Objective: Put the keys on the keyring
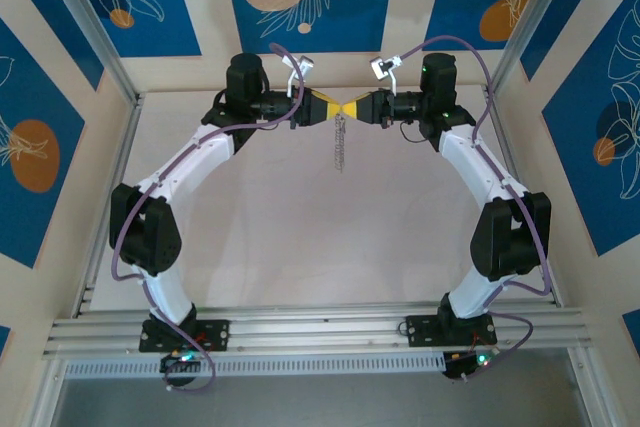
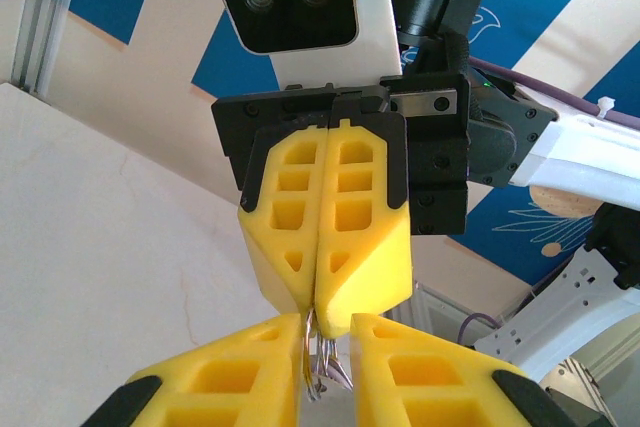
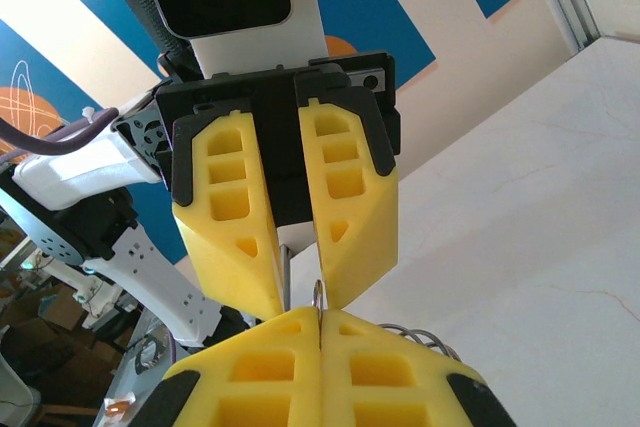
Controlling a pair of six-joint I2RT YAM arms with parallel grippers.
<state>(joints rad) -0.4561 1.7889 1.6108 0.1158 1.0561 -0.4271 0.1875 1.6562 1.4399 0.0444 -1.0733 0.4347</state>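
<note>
The right end effector (image 1: 353, 107) is clamping shut on the keyring (image 1: 340, 144), which is hanging as a silvery strand above the bench (image 1: 300, 247), just below where both tips are meeting. The left end effector (image 1: 337, 108) is standing slightly parted around the ring's metal; whether it is pinching cannot be told.

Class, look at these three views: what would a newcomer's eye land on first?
The left gripper and right gripper, both yellow-fingered, meet tip to tip above the far middle of the table. From that meeting point a silvery keyring dangles like a chain.
</note>
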